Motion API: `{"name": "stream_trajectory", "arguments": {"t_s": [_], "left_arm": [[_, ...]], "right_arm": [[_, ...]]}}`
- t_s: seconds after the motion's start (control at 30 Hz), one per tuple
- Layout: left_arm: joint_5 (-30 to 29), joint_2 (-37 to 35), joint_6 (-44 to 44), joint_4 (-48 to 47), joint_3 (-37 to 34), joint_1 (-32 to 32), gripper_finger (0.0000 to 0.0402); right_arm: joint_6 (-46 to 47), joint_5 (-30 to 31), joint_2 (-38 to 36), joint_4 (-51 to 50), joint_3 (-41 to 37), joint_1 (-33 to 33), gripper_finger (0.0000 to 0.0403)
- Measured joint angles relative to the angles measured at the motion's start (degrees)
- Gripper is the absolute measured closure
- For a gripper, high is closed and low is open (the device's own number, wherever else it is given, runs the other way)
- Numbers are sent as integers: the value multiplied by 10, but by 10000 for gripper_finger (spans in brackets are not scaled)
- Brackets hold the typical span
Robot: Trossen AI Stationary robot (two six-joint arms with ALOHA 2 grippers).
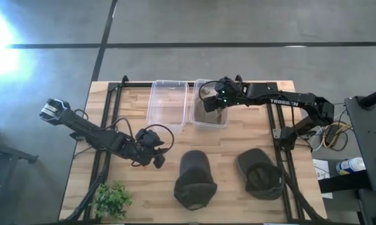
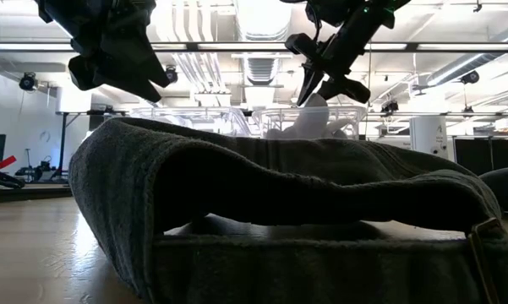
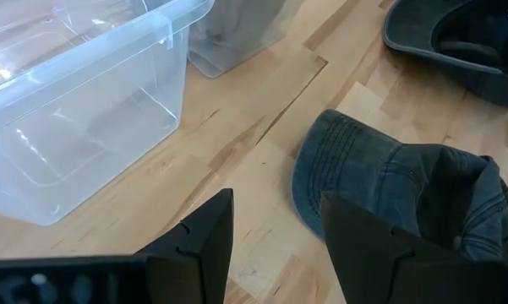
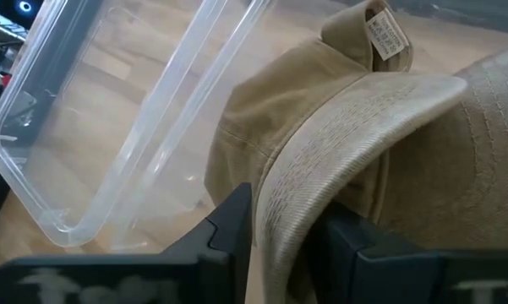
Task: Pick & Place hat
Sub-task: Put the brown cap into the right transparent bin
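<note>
Nearest the front edge of the wooden desk (image 1: 238,134), two dark hats lie apart: one dark hat (image 1: 195,179) at centre, another (image 1: 260,174) to its right, with a small green plant (image 1: 111,200) at the left corner. Farther back, the left gripper (image 1: 155,157) hovers over the bare desk just left of the centre hat, fingers (image 3: 204,241) released and parted. Beyond, two clear bins sit side by side; the left bin (image 1: 167,103) is empty, while the right gripper (image 1: 209,95) hangs over the right bin (image 1: 209,119), fingers (image 4: 230,224) grasping the tan hat (image 4: 380,160) by its brim.
</note>
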Motion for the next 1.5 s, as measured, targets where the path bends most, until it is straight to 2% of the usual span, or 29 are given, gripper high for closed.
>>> {"name": "stream_trajectory", "arguments": {"t_s": [0.5,0.9,1.1,1.27,1.43,1.5], "left_arm": [[0,0,0,0,0,0,229],[0,0,0,0,0,0,229],[0,0,0,0,0,0,229],[0,0,1,0,0,0,229],[-71,0,28,9,0,1,229],[-77,0,18,10,0,2,229]], "right_arm": [[-14,-1,-1,3,0,0,312],[-86,13,-11,12,36,7,309],[-87,13,-12,-51,35,2,275],[-72,51,-7,-123,33,-2,238],[-75,61,-20,-128,37,-1,209],[-78,72,-33,-125,46,3,201]]}}
